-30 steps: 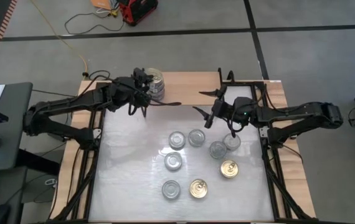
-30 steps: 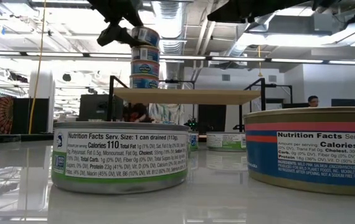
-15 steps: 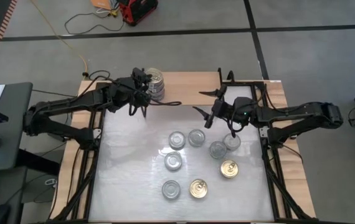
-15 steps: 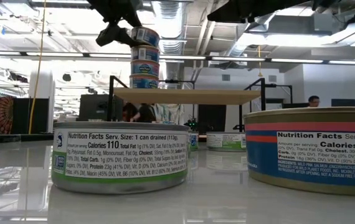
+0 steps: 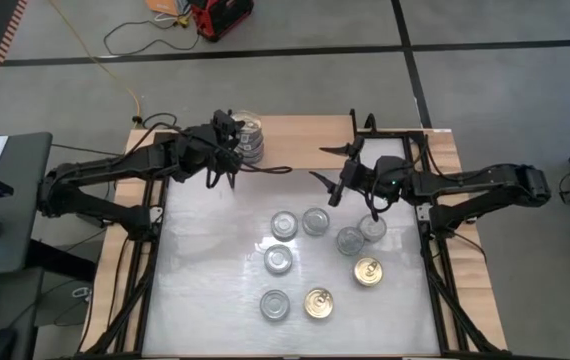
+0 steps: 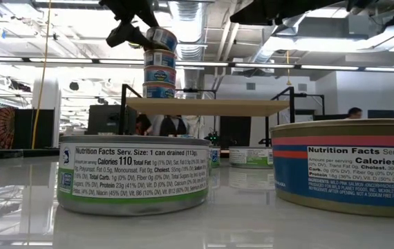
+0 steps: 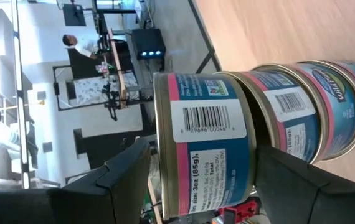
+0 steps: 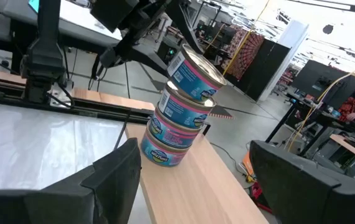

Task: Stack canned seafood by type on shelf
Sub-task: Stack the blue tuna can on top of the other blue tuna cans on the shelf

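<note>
Left gripper (image 7: 196, 180) was seen clamped on the top can (image 7: 203, 143), tilted atop a three-can stack (image 8: 172, 127) on the shelf (image 6: 207, 106). Right gripper (image 5: 327, 176) was held spread above the table (image 5: 205, 290); seemingly empty.

i see four pink-and-blue tins (image 8: 180, 118) stacked on the light-wood shelf (image 6: 207, 106), the top tin (image 7: 205, 140) tilted. eight more tins (image 5: 315, 262) lie flat on the white tabletop, two gold-topped, six silver.

shelf (image 5: 305, 135) right part bare | 8 cans (image 5: 315, 221) crowd tabletop (image 5: 205, 270)
</note>
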Available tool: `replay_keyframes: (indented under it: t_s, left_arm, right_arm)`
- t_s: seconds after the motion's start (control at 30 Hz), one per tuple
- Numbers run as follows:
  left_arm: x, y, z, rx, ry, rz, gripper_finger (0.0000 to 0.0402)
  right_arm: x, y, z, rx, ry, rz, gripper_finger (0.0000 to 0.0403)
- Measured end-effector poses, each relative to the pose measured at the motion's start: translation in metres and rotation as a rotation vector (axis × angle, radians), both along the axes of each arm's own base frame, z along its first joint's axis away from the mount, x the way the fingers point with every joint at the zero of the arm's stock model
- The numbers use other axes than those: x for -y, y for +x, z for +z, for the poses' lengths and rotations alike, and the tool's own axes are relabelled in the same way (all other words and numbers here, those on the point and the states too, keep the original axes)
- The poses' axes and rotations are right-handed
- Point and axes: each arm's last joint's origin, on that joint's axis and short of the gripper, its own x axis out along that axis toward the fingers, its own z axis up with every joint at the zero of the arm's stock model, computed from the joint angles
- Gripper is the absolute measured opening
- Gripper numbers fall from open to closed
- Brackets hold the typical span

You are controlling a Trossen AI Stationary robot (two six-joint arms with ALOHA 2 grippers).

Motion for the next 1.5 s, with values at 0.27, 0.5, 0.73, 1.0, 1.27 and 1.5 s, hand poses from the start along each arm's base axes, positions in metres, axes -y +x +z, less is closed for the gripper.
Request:
replay_keyframes:
  t_s: [0.27,0.5,0.73,1.0,1.27,1.5]
  left_arm:
    - [0.0,-0.001,-0.001,-0.009,0.001,0.01,0.0254]
    - [-0.002,-0.002,-0.001,-0.033,0.017,0.026,0.0254]
    - [-0.002,-0.004,-0.004,-0.081,0.012,0.031,0.0254]
    - [0.0,-0.009,0.005,-0.103,-0.013,0.038,0.0254]
    - [0.0,-0.008,0.009,-0.088,-0.045,0.019,0.0254]
    - [-0.001,-0.003,0.005,-0.119,-0.058,0.033,0.0254]
  right_arm:
    - [0.0,0.0,0.0,0.001,-0.004,0.0,0.033]
    - [0.0,0.0,0.001,0.005,-0.004,0.0,0.033]
    - [0.0,0.0,0.001,0.005,-0.004,0.0,0.033]
    - [0.0,0.0,0.001,0.009,0.001,0.0,0.033]
    - [0.0,0.0,0.002,0.018,0.0,0.0,0.033]
    - [0.0,0.0,0.002,0.017,0.001,0.0,0.033]
